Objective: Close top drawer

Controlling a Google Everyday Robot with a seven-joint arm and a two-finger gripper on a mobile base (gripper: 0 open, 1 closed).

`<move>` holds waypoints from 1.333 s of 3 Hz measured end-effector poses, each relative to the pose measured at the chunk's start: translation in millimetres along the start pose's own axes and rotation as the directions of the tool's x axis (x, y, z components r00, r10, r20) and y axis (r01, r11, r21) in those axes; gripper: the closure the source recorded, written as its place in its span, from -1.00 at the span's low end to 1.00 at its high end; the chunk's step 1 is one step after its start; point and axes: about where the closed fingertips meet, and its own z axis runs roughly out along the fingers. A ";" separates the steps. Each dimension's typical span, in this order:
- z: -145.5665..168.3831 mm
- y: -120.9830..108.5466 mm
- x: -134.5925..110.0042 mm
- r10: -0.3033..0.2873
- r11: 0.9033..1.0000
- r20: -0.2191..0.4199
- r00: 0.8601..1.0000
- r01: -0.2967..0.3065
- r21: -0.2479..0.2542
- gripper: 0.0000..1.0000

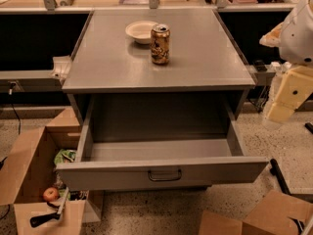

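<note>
the top drawer (pixel 161 173) stands pulled out beneath the front edge of the counter (pixel 112 67). the gripper (pixel 282 106) hangs off the counter's front right corner, apart from the drawer; it is wide open.

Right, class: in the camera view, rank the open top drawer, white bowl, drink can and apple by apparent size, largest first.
1. top drawer.
2. white bowl and drink can: too alike to rank, bowl wider, can taller.
3. apple, smallest and farther from the camera.
The gripper hangs at the right, apart from the drawer.
</note>
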 end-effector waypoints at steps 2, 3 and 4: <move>25.3 14.3 -3.2 -0.038 0.998 -0.003 0.999 0.037 -0.043 -1.00; 67.4 45.0 -9.2 -0.097 0.990 0.006 0.995 0.097 -0.101 -1.00; 122.3 80.8 -6.4 -0.122 0.975 0.029 0.992 0.125 -0.183 -0.74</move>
